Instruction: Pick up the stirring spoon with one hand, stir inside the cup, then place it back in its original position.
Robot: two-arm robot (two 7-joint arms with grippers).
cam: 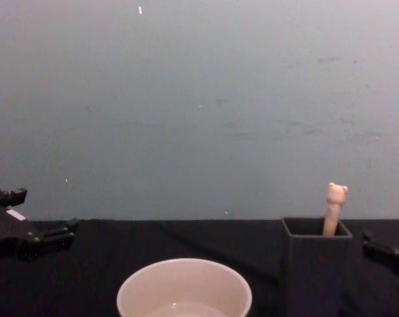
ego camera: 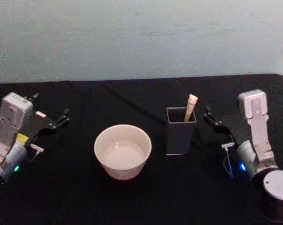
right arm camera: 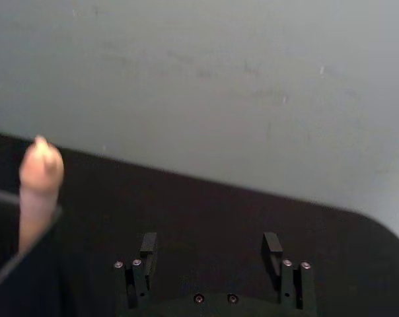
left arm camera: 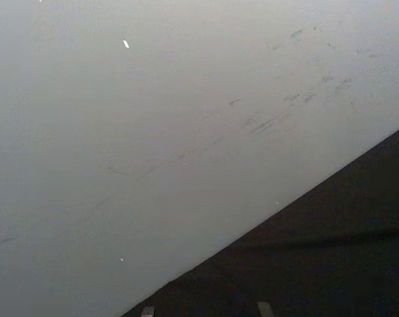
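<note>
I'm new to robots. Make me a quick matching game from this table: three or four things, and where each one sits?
Things:
1. stirring spoon
2. cup
3. holder
4. right end effector

Places:
A. open, at the table's right side
B. dark box right of the cup
C. standing in the holder
D. middle of the table

Pairs: 1-C, 2-D, 3-B, 4-A

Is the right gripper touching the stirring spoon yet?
Apart. In the head view the right gripper sits to the right of the holder, with black table showing between its fingertips and the stirring spoon standing inside.
</note>
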